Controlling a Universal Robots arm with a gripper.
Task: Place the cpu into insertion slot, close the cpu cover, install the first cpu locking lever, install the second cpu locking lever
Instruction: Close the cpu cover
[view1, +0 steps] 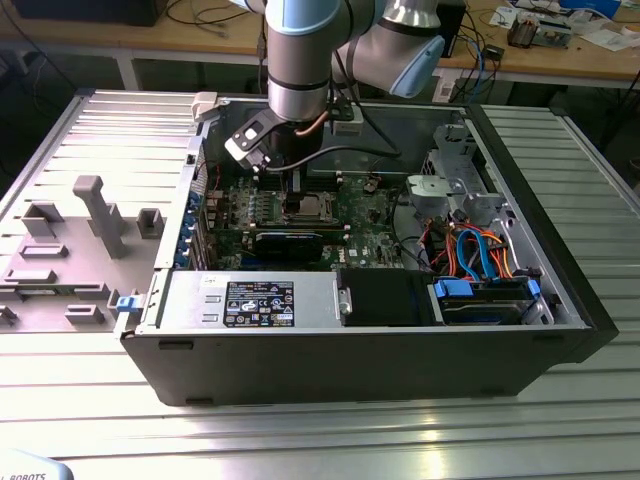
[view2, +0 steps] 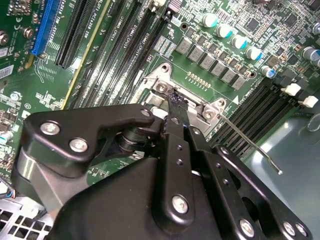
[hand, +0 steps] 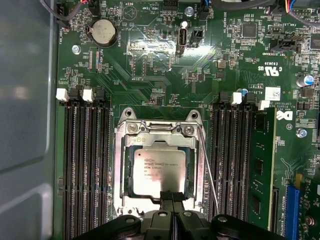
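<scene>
Tool (hand: 172, 196), fingers shut together and empty, set against the cpu cover (hand: 125, 170) edge, likely keeping it flat over the seated cpu (hand: 157, 170)

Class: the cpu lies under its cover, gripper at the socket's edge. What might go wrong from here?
The gripper, fingers together, sits at the edge of the cpu cover; off-centre pressure might tilt it on the cpu. The locking lever looks unlatched and might swing against the nearby memory slots.

Dull grey metal cpu (hand: 158, 170), shiny silver metal cpu cover (hand: 121, 170), matt black hand (hand: 172, 196), glossy green board (hand: 150, 80).
</scene>
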